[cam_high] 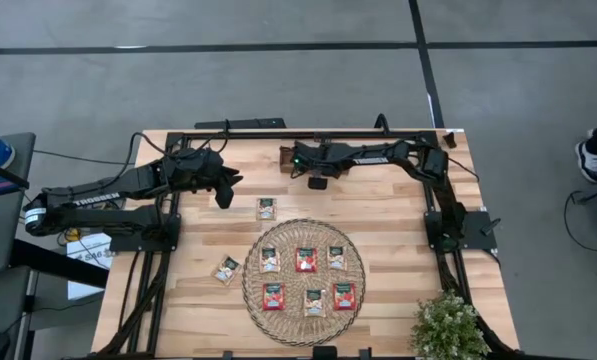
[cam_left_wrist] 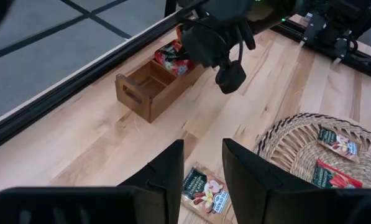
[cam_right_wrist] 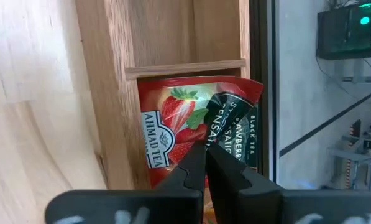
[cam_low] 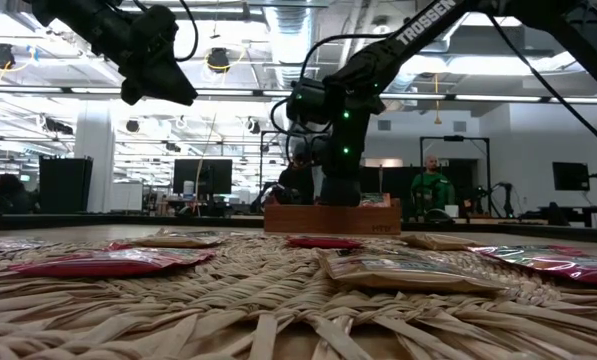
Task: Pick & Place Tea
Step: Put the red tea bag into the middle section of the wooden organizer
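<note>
We see the right gripper closed, fingertips together, over the wooden tray at the table's twelve o'clock edge, against a red tea sachet already lying there, likely tucking it in; whether it grips the sachet we cannot tell. The left gripper hangs half open and empty over a sachet at twelve o'clock of the woven mat, with free room around; six more sachets lie on the mat, and one beside it at its nine o'clock.
</note>
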Controlling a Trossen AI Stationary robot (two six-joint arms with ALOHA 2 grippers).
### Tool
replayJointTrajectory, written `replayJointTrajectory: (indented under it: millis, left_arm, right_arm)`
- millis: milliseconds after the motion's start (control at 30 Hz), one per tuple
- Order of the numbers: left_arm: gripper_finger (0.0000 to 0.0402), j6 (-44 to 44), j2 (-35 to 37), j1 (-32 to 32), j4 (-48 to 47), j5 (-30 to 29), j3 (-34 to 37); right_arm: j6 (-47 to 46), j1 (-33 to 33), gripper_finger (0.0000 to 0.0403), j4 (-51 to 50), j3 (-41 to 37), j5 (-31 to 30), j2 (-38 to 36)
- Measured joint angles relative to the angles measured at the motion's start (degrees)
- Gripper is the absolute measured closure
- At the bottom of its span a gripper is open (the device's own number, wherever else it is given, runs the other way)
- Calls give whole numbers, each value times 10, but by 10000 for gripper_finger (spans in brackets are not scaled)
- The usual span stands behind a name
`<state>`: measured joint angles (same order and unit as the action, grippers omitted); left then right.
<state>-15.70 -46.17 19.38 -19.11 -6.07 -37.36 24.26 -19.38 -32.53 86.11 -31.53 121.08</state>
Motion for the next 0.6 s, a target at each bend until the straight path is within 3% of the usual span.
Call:
replayJointTrajectory:
  millis: [233,600]
  left_arm:
    - [301,0,0,0,0,0,0]
    - [301,0,0,0,0,0,0]
  right_arm:
    - [-2,0,384,2,0,1,0]
    - [-2,4,281,-19,19,-20,0]
